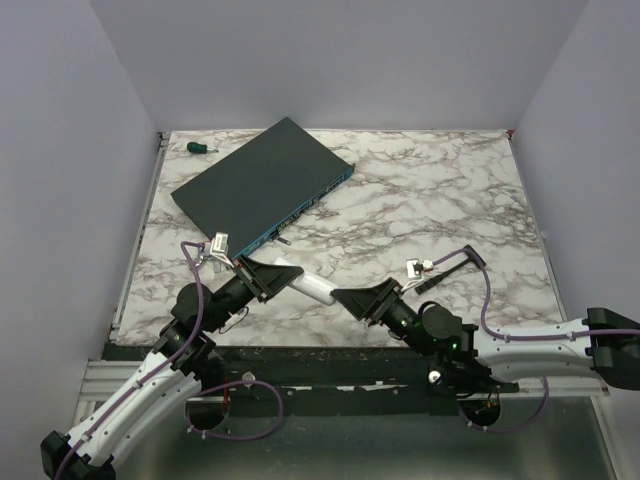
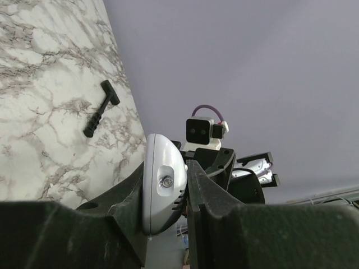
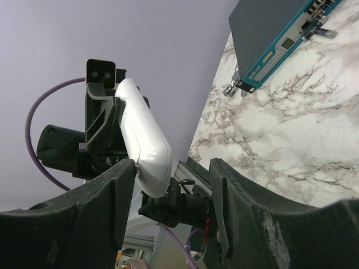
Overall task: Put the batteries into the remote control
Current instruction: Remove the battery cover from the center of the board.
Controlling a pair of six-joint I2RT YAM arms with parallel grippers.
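The left gripper (image 1: 274,276) is clamped on one end of the remote control (image 1: 312,287) and holds it above the near part of the table (image 1: 450,200). In the left wrist view the white body sits tightly between both fingers. The right gripper (image 3: 173,168) has its fingers apart, with the free end of the remote control between them; it seems close to one finger, but I cannot tell if they touch. The dark network box (image 1: 262,183) lies farther back, and a black tool (image 2: 101,107) lies on the table.
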